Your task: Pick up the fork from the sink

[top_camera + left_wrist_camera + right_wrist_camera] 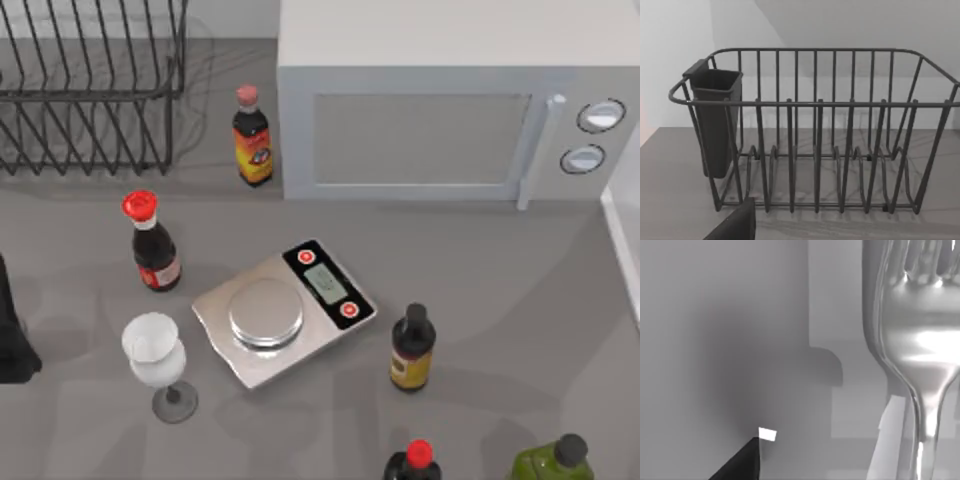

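The fork [912, 340] sits very close to the right wrist camera — tines and neck fill that side of the view, shiny silver, with the handle running down out of frame. Behind it are pale grey flat walls and a stepped ledge, which I take to be the inside of the sink. A dark wedge low in that view looks like part of the right gripper's finger, but whether the fingers are apart or clamped on the fork's handle I cannot tell.

From above, the surface [500, 260] carries a scale [285, 310], a wine glass [158, 360], several bottles, a microwave [440, 110] at the back and a wire rack [90, 90] at the back left. The left arm is parked at the left edge of the surface, a dark mass there; its wrist camera looks straight at the rack [815, 130] with a dark cutlery cup [715, 120] hung on one end. The state of its fingers cannot be told either.

Progress — my reading is that the right arm is at the fork, either about to close or just holding it. Nothing confirms a lift clear of the sink, so that step should be counted as outstanding.
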Robot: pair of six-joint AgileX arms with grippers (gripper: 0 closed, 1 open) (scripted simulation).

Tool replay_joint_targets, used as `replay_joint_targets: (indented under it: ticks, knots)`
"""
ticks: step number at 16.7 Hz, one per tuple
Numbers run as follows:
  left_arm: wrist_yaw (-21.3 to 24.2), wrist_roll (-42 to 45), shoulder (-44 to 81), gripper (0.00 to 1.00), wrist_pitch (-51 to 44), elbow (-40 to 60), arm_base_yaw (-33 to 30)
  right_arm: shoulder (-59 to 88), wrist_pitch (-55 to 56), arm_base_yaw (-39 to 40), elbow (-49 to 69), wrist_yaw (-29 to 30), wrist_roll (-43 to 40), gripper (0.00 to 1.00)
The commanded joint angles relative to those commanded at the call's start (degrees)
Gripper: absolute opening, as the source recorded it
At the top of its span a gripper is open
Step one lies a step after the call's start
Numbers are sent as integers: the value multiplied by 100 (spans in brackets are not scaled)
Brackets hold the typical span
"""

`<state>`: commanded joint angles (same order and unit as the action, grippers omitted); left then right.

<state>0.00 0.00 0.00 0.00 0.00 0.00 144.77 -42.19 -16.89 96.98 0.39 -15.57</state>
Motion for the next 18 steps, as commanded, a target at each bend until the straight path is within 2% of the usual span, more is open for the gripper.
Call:
replay_joint_targets:
  ticks: [4,17,18]
  knots:
    - [0,0,0,100,0,0,0,3,4,0,-3,0,0,100]
    - [0,0,0,100,0,0,0,3,4,0,-3,0,0,2]
    - [0,0,0,100,0,0,0,3,4,0,-3,0,0,0]
